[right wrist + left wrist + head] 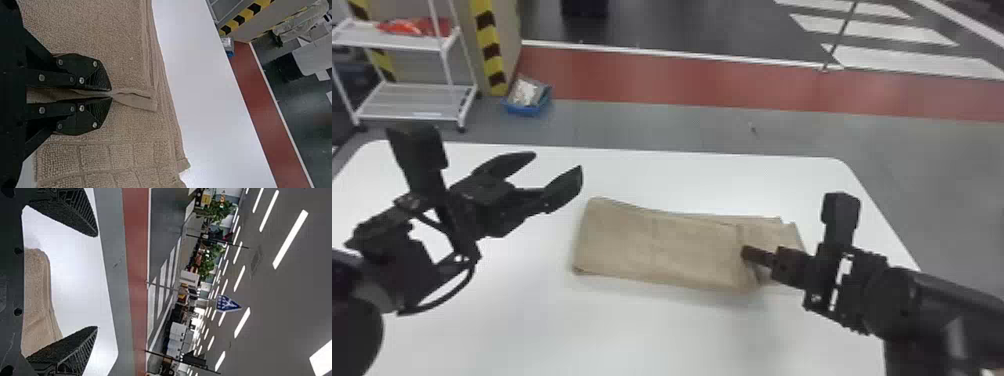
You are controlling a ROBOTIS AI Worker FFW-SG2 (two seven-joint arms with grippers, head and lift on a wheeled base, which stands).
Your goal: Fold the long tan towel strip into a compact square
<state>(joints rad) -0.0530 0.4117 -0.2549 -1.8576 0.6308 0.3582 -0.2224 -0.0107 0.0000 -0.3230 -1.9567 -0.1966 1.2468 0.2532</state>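
See the tan towel (pixel 652 250) lying flat across the middle of the head view, folded into a long layered strip on the white counter (pixel 657 335), with stepped edges at its right end. Has the right fingers (pixel 98 80) nearly together, right of centre in the head view, pinching 1 thin edge of the top layer short of that end. Has the left fingers (pixel 564 185) spread wide and empty at upper left, near the towel's upper left corner. Looks partway through the folding, far from square. Seems to be at the top flap, either placing it or taking it up; cannot tell which. Calls next, in all likelihood, for evening out that flap, then carrying 1 end over the other to halve the length. Needs a grip on all layers for this; risks peeling up only the top 1 and skewing the stack.
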